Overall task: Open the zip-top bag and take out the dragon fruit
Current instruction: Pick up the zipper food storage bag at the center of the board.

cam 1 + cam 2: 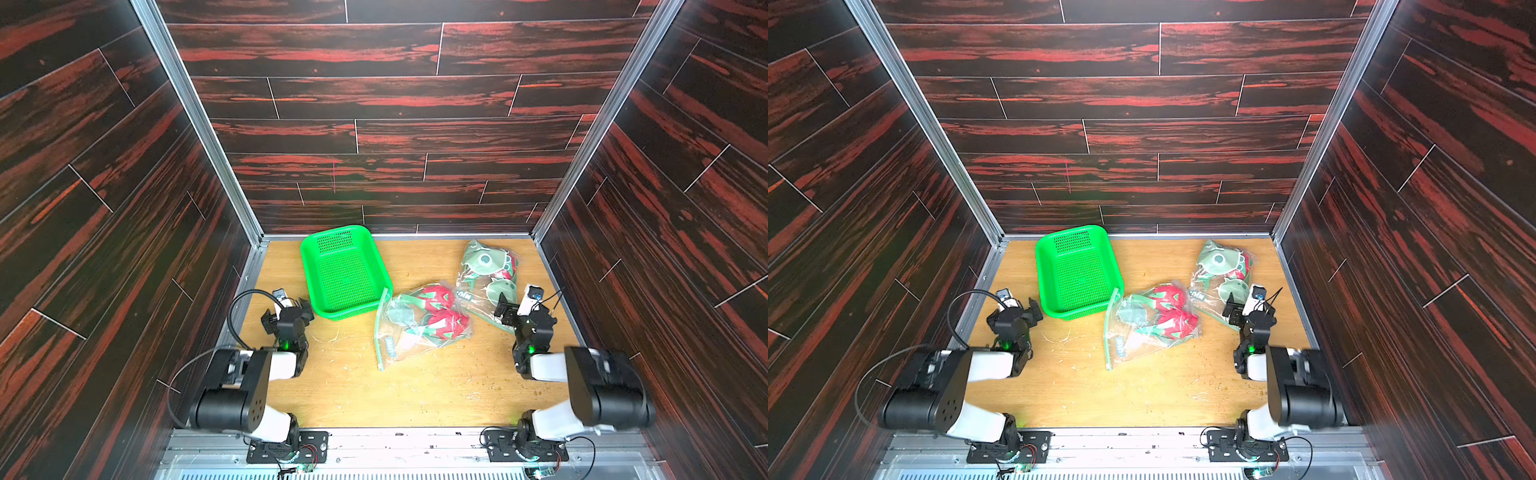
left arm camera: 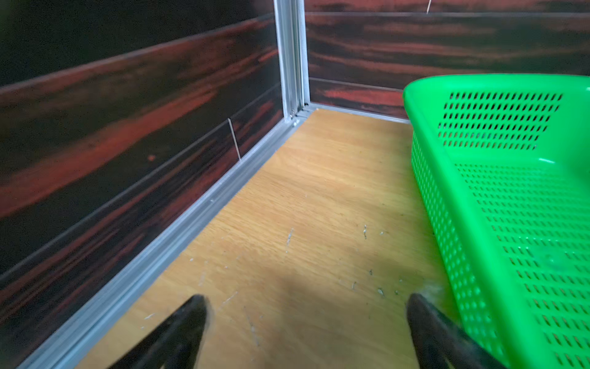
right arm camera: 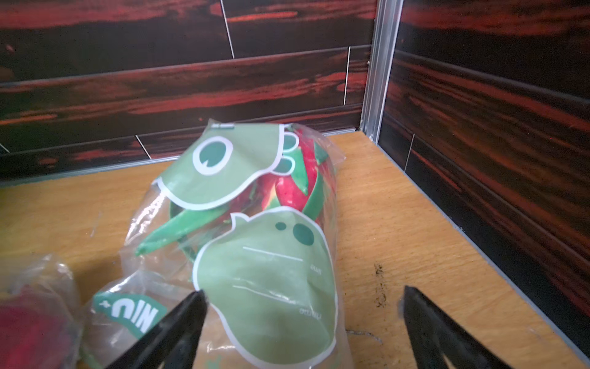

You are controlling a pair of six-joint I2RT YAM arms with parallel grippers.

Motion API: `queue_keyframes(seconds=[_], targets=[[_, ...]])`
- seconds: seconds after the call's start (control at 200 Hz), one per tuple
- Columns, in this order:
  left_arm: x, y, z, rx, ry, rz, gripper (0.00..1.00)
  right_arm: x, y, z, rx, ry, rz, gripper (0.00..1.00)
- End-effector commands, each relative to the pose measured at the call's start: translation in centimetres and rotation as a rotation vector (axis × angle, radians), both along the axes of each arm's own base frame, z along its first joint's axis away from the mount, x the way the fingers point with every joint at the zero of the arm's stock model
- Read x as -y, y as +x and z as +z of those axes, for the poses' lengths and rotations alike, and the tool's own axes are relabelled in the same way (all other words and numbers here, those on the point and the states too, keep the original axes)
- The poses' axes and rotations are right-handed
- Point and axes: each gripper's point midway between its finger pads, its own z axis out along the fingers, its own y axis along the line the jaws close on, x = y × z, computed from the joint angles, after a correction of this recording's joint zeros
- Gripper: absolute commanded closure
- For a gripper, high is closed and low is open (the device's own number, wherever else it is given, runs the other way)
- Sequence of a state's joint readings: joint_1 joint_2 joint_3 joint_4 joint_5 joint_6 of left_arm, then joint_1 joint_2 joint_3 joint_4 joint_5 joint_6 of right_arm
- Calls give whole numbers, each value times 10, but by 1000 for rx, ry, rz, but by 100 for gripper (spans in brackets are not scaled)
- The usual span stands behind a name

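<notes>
Right wrist view: right gripper (image 3: 305, 294) over clear green-printed zip-top bag (image 3: 265, 265).
Its fingers (image 3: 178, 322) wide and empty, left gripper (image 2: 307, 299) likewise.

Both arms are folded (elbows raised, wrists low and forward); the left gripper (image 2: 306, 300) and the right gripper (image 3: 303, 292) have jaws spread wide, gripping nothing.
</notes>
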State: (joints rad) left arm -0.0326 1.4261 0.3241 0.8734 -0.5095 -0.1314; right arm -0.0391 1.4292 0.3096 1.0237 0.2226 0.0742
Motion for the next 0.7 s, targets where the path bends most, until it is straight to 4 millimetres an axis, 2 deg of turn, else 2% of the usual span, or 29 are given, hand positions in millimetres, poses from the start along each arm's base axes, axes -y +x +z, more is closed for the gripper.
queue_keyframes(seconds=[0.0, 0.13, 0.21, 0.286, 0.371, 0.516, 0.581, 0.651, 0.696], targets=[[-14, -11, 53, 52, 0, 99, 0, 0, 9, 21, -39, 0, 5, 2], [-15, -21, 103, 79, -114, 142, 0, 4, 16, 50, -99, 91, -31, 1], [-7, -22, 125, 85, -210, 130, 0, -6, 23, 72, -145, 174, 5, 2], [10, -22, 140, 59, -265, 76, 0, -19, 27, 94, -182, 284, 51, 1], [45, -21, 152, 12, -311, -46, 0, -45, 28, 118, -210, 377, 179, 3], [108, -32, 145, -106, -413, -245, 0, -97, 13, 144, -239, 499, 475, 3], [139, -41, 134, -168, -441, -343, 0, -115, 6, 148, -277, 552, 574, 3], [164, -54, 118, -239, -481, -395, 1, -131, -3, 148, -322, 596, 653, 3], [183, -61, 106, -280, -511, -448, 5, -140, -9, 148, -337, 601, 691, 3]])
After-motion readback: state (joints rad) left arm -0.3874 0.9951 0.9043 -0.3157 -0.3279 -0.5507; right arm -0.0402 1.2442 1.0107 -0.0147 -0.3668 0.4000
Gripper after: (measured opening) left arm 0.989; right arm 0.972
